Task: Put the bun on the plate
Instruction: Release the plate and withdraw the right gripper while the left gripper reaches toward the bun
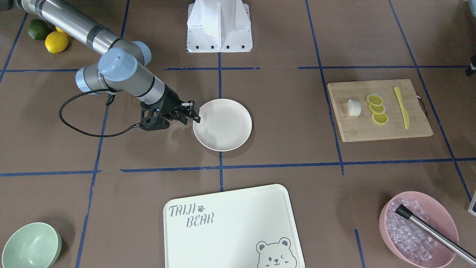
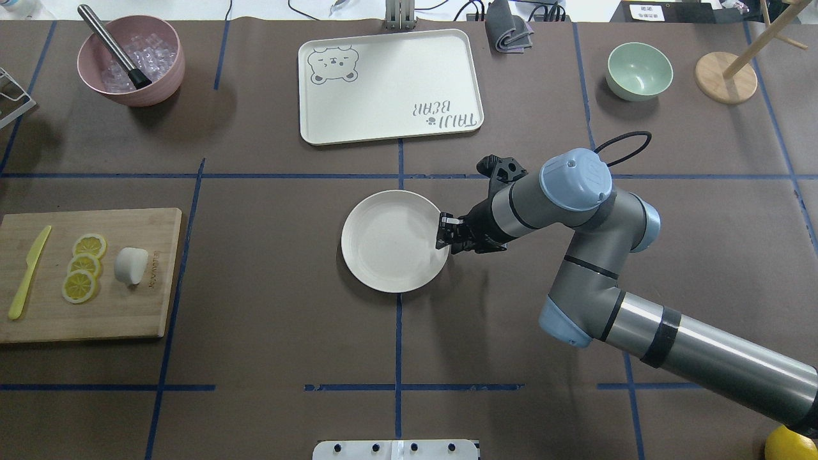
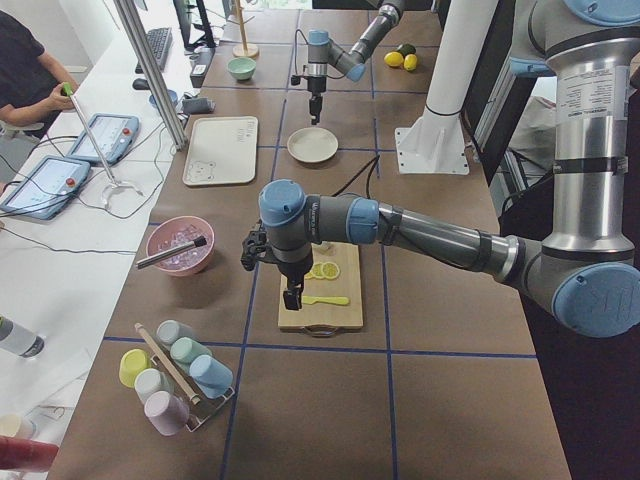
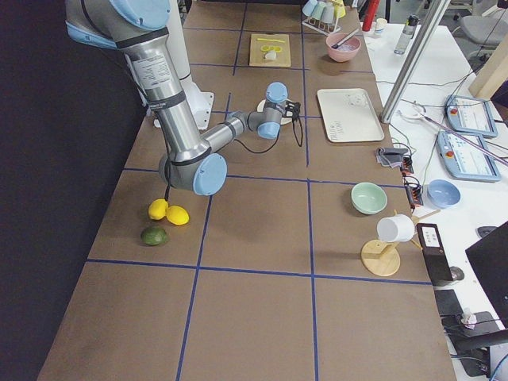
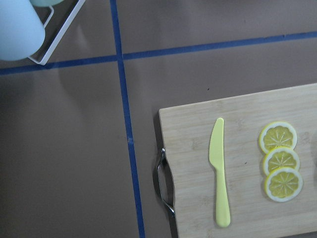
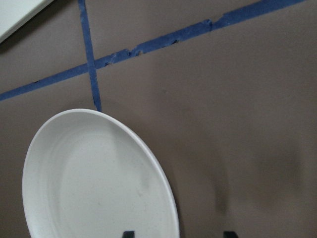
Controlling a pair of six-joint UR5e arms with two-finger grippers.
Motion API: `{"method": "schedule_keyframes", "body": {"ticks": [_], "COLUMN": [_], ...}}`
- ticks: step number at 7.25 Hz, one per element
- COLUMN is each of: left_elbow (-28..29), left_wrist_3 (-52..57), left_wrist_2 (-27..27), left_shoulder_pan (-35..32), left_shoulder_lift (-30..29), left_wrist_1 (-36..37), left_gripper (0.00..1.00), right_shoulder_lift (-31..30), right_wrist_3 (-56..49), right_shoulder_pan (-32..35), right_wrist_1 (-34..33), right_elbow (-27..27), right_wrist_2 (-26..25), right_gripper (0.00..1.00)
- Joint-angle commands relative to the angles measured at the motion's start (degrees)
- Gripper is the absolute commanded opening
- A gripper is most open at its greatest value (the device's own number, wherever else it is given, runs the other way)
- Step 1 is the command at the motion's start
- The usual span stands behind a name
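The bun [image 1: 354,107] [image 2: 131,265] is a small white lump lying on a wooden cutting board [image 1: 379,130], beside the lemon slices. The plate [image 1: 223,124] [image 2: 393,241] is round, cream and bare, at the table's middle. My right gripper [image 1: 193,113] [image 2: 446,234] stands low at the plate's rim. In the right wrist view its fingertips [image 6: 128,233] are apart, one over the plate [image 6: 99,178] and one over the table, so it is open. My left gripper [image 3: 292,298] hangs above the cutting board; I cannot tell whether it is open or shut.
Lemon slices [image 1: 377,108] and a yellow knife [image 1: 401,108] share the board. A bear-printed tray [image 1: 230,227], a pink bowl of ice [image 1: 418,227] with a metal tool, a green bowl [image 1: 31,245] and whole lemons [image 1: 55,41] stand around the edges.
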Motion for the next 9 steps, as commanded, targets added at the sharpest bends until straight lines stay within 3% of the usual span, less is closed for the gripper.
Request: {"method": "schedule_keyframes", "body": {"ticks": [1, 2, 3, 4, 5, 6, 9], "left_elbow": [0.1, 0.6, 2.4, 4.5, 4.7, 5.0, 5.0], "left_wrist_3": [-16.2, -21.9, -25.2, -31.7, -37.8, -40.5, -43.3], "left_wrist_2": [0.2, 0.6, 0.7, 2.7, 9.2, 12.4, 15.1], "left_shoulder_pan": [10.2, 17.2, 20.3, 25.0, 30.3, 33.5, 37.4], "left_shoulder_lift": [-0.3, -0.3, -0.4, -3.5, -4.7, -5.5, -6.3], "left_wrist_1": [-11.1, -17.7, -23.9, -28.0, -29.5, -30.9, -30.8], "left_gripper": [1.00, 1.00, 1.00, 1.00, 1.00, 1.00, 1.00], "right_shoulder_lift": [-7.4, -10.0, -13.1, -16.7, -19.7, -21.3, -22.6], "right_wrist_3": [-0.2, -1.0, -2.7, -11.5, -20.3, -29.6, -61.1], "right_shoulder_pan": [11.9, 17.7, 20.6, 22.9, 24.8, 27.1, 36.1], "right_wrist_1": [0.1, 0.2, 0.2, 0.0, -1.8, -6.7, -25.4], "right_elbow": [5.3, 5.6, 6.2, 6.2, 6.2, 6.5, 7.0], "right_wrist_2": [11.2, 15.3, 15.7, 15.7, 15.7, 15.7, 14.4], "right_gripper": [1.00, 1.00, 1.00, 1.00, 1.00, 1.00, 1.00]}}
